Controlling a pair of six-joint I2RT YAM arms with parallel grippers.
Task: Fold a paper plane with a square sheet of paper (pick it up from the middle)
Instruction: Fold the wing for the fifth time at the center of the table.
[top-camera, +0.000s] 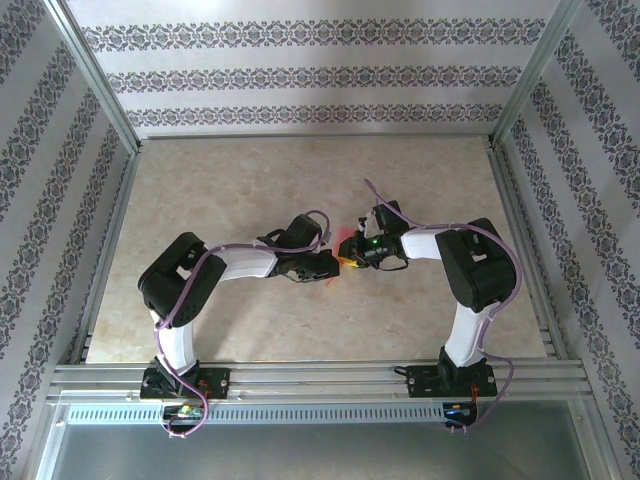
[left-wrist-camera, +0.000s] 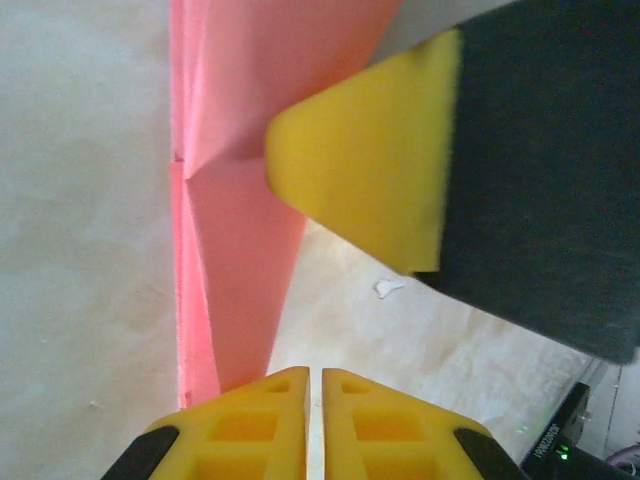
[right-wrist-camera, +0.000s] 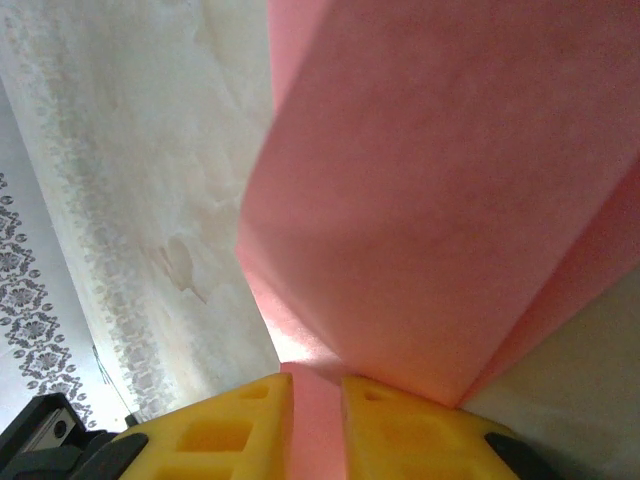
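Observation:
The pink-red paper plane (top-camera: 346, 240) hangs folded between my two grippers over the middle of the table. In the right wrist view its wide creased flaps (right-wrist-camera: 440, 200) spread above my right gripper (right-wrist-camera: 318, 385), which is part open around a folded strip of it. In the left wrist view the paper (left-wrist-camera: 240, 150) tapers down to a point beside my left gripper (left-wrist-camera: 314, 375). Its jaws stand almost together with bare table showing through the slit. The right gripper's yellow fingertip (left-wrist-camera: 370, 160) presses against the paper from the right. From above, the left gripper (top-camera: 330, 266) and right gripper (top-camera: 353, 258) nearly touch.
The beige marble-patterned table (top-camera: 250, 180) has aluminium rails along its sides and patterned walls behind. A small white scrap (left-wrist-camera: 388, 289) lies on the table under the grippers. Both arms bend inward from their bases at the near edge.

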